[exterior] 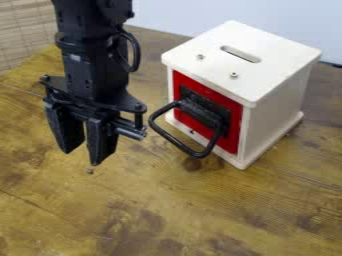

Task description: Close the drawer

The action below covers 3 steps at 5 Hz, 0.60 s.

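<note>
The hand (83, 140) hung over the table (160, 220), fingers apart and holding nothing, just left of the handle (183, 128). Beyond it, the drawer (207, 112) looked nearly flush with its box (274, 90), so closing seemed all but done.

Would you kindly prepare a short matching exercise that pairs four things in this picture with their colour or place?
Things:
1. Red-fronted drawer of the small white cube box
2. Large black rounded loop handle
3. Black robot gripper
4. Oblong slot

Descriptions:
A. Hangs over the wooden table, left of the box in the picture
B. Sits in the white top of the box
C. Faces the gripper, red with a dark inset
D. Juts out from the drawer front toward the gripper

Pairs: 1-C, 2-D, 3-A, 4-B
</note>
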{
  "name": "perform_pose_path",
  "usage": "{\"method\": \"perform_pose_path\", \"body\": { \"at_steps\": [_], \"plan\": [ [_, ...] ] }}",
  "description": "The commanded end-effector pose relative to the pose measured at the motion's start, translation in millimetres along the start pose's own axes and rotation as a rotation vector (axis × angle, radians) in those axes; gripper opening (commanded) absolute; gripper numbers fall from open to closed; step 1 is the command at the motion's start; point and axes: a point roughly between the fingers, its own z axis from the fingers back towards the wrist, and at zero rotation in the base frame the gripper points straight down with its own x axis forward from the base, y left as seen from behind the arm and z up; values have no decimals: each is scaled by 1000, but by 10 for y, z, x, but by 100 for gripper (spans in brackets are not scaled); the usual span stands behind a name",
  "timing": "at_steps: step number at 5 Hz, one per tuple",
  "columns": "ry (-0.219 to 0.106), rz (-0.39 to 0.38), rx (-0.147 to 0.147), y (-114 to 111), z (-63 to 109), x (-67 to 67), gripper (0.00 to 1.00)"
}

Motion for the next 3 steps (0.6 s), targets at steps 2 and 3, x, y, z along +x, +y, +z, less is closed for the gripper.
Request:
{"method": "perform_pose_path", "body": {
  "at_steps": [2, 3],
  "plan": [
    [-21, 2, -88, -61, 38, -15, 100],
    [-25, 5, -130, -75, 41, -16, 100]
  ]
}}
